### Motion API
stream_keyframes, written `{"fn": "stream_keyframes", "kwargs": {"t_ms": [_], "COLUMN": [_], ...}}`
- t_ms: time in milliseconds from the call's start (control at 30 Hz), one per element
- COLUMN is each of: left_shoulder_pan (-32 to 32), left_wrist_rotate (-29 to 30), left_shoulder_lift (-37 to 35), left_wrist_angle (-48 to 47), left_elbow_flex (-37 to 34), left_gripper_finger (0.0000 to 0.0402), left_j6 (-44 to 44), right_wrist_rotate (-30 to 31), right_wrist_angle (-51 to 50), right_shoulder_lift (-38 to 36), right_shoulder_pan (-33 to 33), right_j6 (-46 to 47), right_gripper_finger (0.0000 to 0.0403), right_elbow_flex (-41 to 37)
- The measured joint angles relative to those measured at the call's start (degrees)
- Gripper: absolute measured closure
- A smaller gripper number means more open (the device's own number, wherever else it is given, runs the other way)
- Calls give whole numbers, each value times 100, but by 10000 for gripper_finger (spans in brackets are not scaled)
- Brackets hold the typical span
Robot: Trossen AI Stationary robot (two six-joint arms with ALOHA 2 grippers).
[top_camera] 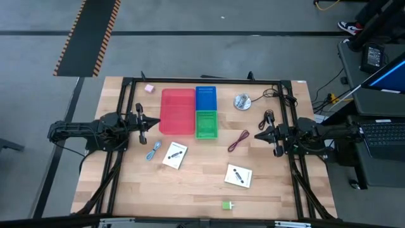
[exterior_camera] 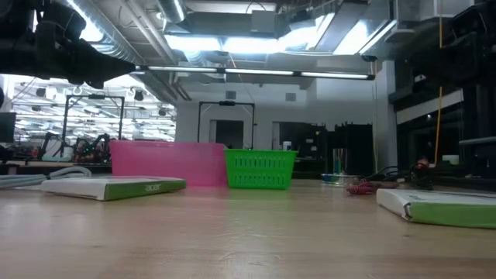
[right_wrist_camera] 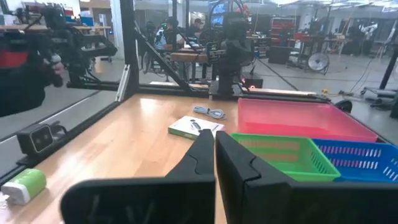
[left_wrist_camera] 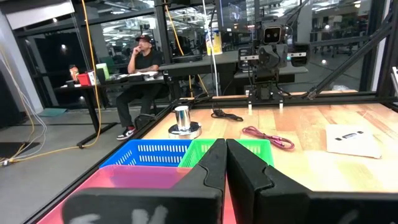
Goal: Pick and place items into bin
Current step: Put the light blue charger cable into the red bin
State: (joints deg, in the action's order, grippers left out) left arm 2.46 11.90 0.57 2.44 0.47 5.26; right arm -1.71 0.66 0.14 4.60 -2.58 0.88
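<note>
High view: pink bin (top_camera: 177,111) touches green basket (top_camera: 206,124).

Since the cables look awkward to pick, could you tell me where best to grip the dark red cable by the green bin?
Probably best gripped at mid-length, from straight above: the dark red cable lies flat and loosely doubled as a thin diagonal strand on the table, clear of the green bin. The right gripper is nearest.

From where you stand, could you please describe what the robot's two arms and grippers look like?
Both arms are dark, slender and jointed, each reaching in over a black tube frame. The left gripper and right gripper each end in two black, wedge-shaped fingers with matte faces. The left wrist view shows pale smudges near the finger base.
</note>
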Motion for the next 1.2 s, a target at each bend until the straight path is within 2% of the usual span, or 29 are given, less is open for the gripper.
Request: {"fn": "stream_keyframes", "kwargs": {"t_ms": [467,667,800,1000,1200], "left_shoulder_pan": [0,-11,-9,-7,-4], "left_wrist_rotate": [37,-207,-220,87,483], "left_shoulder_lift": [-1,1,67,467,1200], "left_wrist_angle": [0,-11,-21,-10,-95], "left_elbow_flex": [0,-1,1,245,657], "left_gripper_finger": [395,396,398,400,399], "left_j6": [0,-559,-526,-456,-451], "right_wrist_rotate": [1232,1330,1785,1925,2029], "right_wrist_angle": [136,141,192,213,593], "right_shoulder_lift": [0,0,0,11,13], "right_shoulder_pan": [0,-9,-11,-73,-249], "right_j6": [-50,81,228,284,93], "right_gripper_finger": [402,402,402,402,402], "right_elbow_flex": [0,0,1,-2,-2]}}
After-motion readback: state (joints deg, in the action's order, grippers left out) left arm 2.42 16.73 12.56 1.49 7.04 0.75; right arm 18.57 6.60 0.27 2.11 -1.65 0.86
